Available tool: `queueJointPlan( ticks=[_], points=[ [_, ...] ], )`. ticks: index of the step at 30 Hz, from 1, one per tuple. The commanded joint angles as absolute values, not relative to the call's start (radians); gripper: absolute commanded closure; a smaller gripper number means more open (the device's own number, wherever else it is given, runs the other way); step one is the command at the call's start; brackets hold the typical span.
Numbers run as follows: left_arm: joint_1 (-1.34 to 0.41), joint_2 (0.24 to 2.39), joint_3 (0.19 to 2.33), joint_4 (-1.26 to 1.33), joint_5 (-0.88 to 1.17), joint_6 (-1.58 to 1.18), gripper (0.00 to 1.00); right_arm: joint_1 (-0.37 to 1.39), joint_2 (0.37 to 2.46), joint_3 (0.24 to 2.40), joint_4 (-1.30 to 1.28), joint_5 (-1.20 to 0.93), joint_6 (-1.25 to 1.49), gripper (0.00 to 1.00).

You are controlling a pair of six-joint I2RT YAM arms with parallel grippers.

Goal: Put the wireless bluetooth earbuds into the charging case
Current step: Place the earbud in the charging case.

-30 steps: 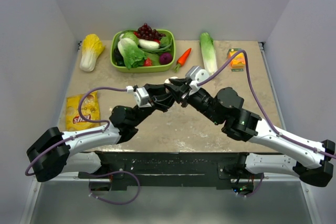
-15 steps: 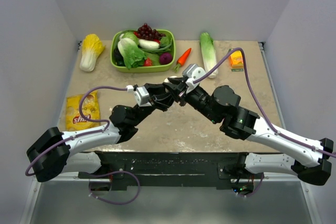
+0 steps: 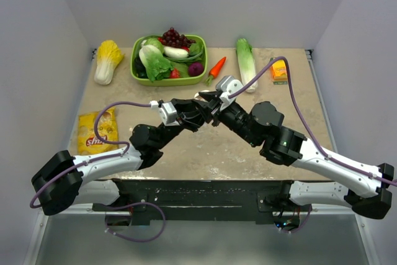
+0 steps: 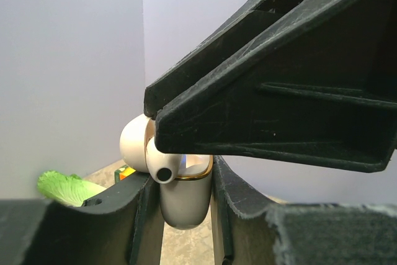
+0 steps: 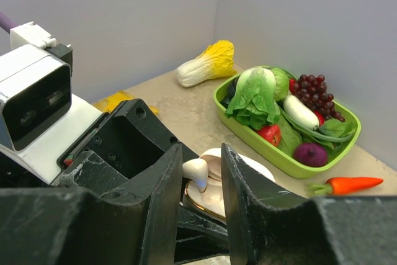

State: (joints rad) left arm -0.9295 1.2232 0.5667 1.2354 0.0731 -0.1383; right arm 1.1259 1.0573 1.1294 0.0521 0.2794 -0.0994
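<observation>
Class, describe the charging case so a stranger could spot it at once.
Find the green tray of vegetables at the back; just in front of it, the left tool is clamped on the charging case. It is a small glossy white pebble, lid open, gold-rimmed, with a tiny earbud at its mouth, unlike any vegetable.

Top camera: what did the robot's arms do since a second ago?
The right arm shifted a little left and farther back, nudging the right gripper toward the green basket. Its purple cable slid left across the orange box. An earbud sits between the right jaws. The left gripper stayed put, shut on the charging case. The basket, cabbage and chip bag did not move.
</observation>
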Motion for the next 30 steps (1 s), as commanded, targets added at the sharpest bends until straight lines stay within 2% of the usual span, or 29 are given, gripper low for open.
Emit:
queueJointPlan(
  ticks=[1,10,14,21,22,26,30],
  points=[
    [-0.93,1.192,0.604,1.312,0.072,-0.124,1.0,1.127,1.045,1.147,0.006,0.311,-0.081,0.65],
    [-0.93,1.192,0.604,1.308,0.066,-0.121,1.0,1.127,1.032,1.144,0.012,0.327,-0.074,0.62],
    [-0.93,1.193,0.598,1.305,0.06,-0.117,1.0,1.127,0.996,1.132,0.037,0.348,-0.058,0.56],
    [-0.93,1.195,0.597,1.302,0.052,-0.112,1.0,1.127,0.999,1.167,0.003,0.429,-0.026,0.36],
    [-0.93,1.196,0.598,1.302,0.055,-0.112,1.0,1.127,1.003,1.169,-0.021,0.436,-0.017,0.21],
    [-0.93,1.2,0.6,1.296,0.049,-0.104,1.0,1.127,1.031,1.192,-0.044,0.482,0.024,0.14],
    [-0.93,1.201,0.604,1.279,0.048,-0.098,1.0,1.129,1.057,1.227,-0.074,0.526,0.048,0.12]
  ],
)
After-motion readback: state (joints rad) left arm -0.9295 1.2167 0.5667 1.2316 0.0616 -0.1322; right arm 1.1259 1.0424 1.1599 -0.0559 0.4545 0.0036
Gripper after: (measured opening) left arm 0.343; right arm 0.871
